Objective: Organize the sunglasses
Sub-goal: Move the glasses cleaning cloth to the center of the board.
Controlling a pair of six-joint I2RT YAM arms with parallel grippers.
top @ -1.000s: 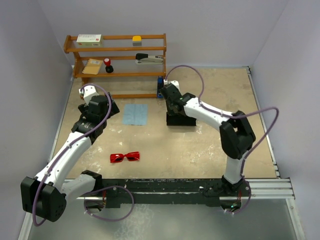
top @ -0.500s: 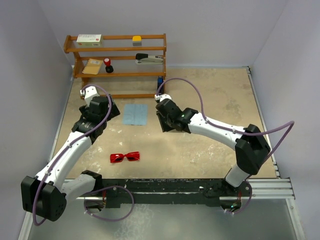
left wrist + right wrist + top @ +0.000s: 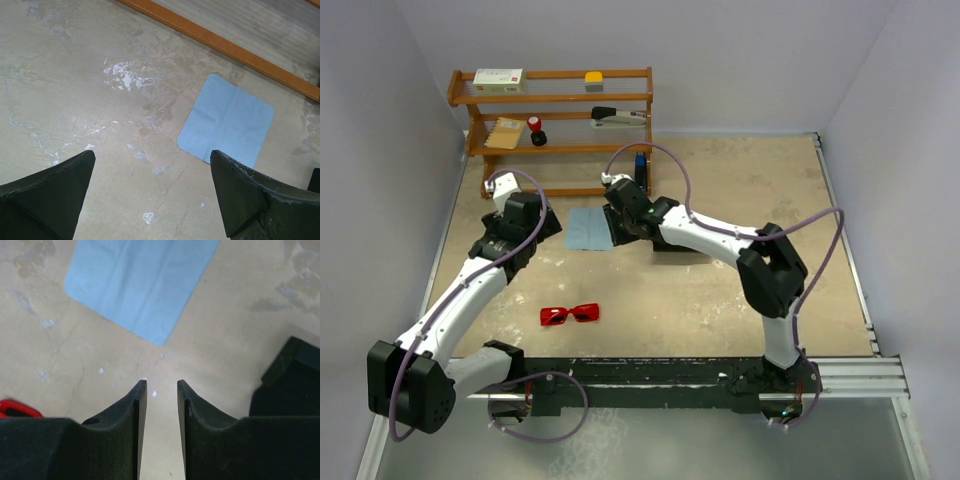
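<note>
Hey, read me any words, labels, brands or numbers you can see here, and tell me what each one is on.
None can be read.
White box on the wooden shelf, top level: some print, too small to read.
Blue cloth and sunglasses: no print seen.

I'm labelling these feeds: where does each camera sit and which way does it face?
Top external: above and behind the arm bases, looking down at the table; both arms and the sunglasses show.
Left wrist: on the left arm, looking down past the open left gripper at the blue cloth.
Right wrist: on the right arm, looking down past the narrowly parted right gripper at the cloth.
Shared: all three show the cloth.
</note>
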